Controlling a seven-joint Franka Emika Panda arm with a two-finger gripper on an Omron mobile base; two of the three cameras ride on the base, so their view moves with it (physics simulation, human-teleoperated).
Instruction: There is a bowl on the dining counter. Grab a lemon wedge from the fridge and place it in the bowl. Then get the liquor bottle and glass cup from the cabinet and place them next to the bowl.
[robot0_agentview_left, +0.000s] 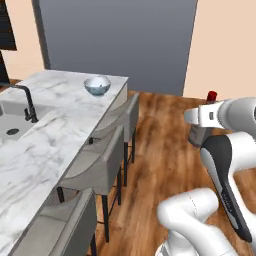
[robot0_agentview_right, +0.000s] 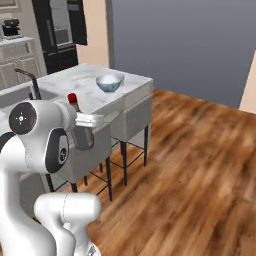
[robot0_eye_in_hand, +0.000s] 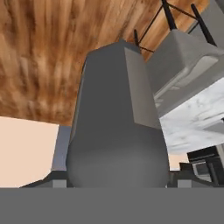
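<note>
Carried bottle (robot0_agentview_right: 80, 127) upright, cap up, clamped in tool (robot0_agentview_right: 86, 121) with jaws wide round its body, likely to set it by bowl (robot0_agentview_right: 109, 82), which sat at worktop's (robot0_agentview_right: 90, 95) far end toward eleven o'clock; arm folded high, forearm level, hand turned sideways over floor beside stools (robot0_agentview_right: 87, 150).

Bottle (robot0_agentview_left: 201, 134): body largely hidden behind the white arm in the left base view, red cap showing above it; in the hand view it stays inside the frame. Gripper (robot0_agentview_right: 86, 131): fingers hidden by the bottle and the hand, so contact cannot be made out. Bowl (robot0_agentview_left: 97, 85): contents too small to tell. Counter (robot0_agentview_left: 45, 145) and sink (robot0_agentview_left: 11, 122): cut off by the left edge. Fridge (robot0_agentview_right: 60, 35): cropped at the top edge.
</note>
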